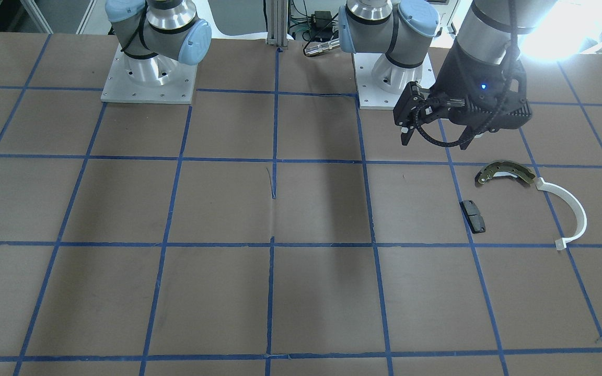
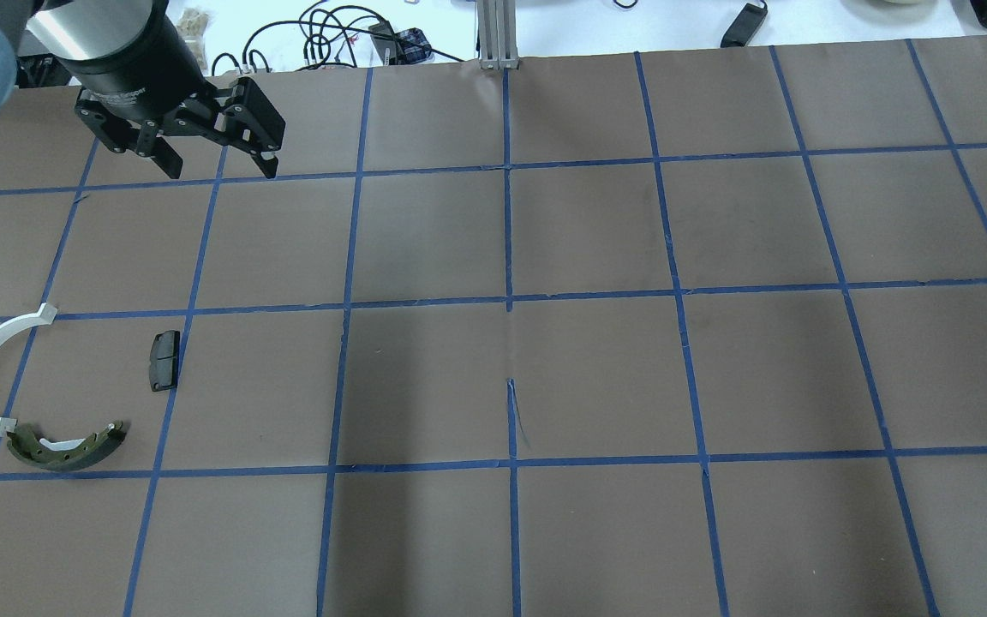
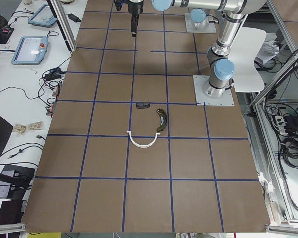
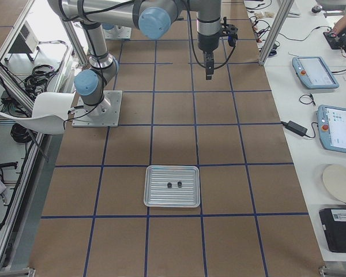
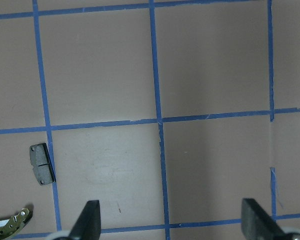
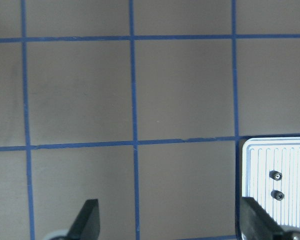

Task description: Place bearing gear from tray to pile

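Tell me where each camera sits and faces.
Front: across the table, facing the robot; left gripper, pile.
Overhead: behind the robot, looking forward-down; left gripper, pile.
Left side: left table end; left arm, pile.
Right side: right end; right arm, tray.
Left wrist: looking down; left gripper, pad.
Right wrist: looking down; right gripper, tray.
Shared: tray, right-side and right-wrist views.

The table is covered in brown paper (image 2: 596, 377), divided into squares by blue tape (image 2: 508, 300). In the exterior right view, two teach pendants (image 4: 315, 71) and a white plate (image 4: 340, 183) are seen on the bench (image 4: 303, 167) at the right, and a white chair (image 4: 46, 112) at the left. Black cables (image 2: 331, 26) are seen at the overhead view's top.
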Controlling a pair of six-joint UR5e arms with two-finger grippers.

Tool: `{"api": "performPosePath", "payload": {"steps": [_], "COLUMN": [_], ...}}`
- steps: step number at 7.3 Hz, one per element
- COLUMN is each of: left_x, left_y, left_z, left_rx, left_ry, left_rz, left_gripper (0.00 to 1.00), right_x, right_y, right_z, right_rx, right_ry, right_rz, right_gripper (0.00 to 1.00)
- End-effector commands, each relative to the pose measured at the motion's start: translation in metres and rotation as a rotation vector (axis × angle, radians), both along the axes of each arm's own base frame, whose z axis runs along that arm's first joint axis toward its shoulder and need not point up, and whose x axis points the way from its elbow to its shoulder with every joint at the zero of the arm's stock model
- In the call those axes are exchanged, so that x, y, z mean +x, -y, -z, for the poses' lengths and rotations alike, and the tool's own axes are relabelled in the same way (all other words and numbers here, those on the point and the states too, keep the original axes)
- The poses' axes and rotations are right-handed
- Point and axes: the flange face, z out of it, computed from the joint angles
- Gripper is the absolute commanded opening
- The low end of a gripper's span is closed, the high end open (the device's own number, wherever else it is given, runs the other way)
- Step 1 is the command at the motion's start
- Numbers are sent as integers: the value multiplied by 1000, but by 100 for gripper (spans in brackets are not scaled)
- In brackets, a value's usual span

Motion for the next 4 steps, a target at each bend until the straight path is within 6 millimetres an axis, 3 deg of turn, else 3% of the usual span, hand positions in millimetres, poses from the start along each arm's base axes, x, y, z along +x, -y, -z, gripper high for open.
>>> {"api": "performPosePath", "payload": {"steps": [1, 2, 4], "left_x": [0, 0, 0], "left_y": [0, 0, 0], "left_z": [1, 1, 1], "left_rx": [2, 2, 0], "left_ry": [-1, 0, -1], "left_rz": [0, 0, 0], "left_gripper": [100, 100, 100], "right_x": [-125, -162, -224], "right_y": [-46, -52, -68], "right_z": [8, 27, 74], "right_rx": [17, 46, 107], "right_ry": [12, 22, 61], "right_rz": [200, 225, 53], "right_gripper": [100, 100, 100]}}
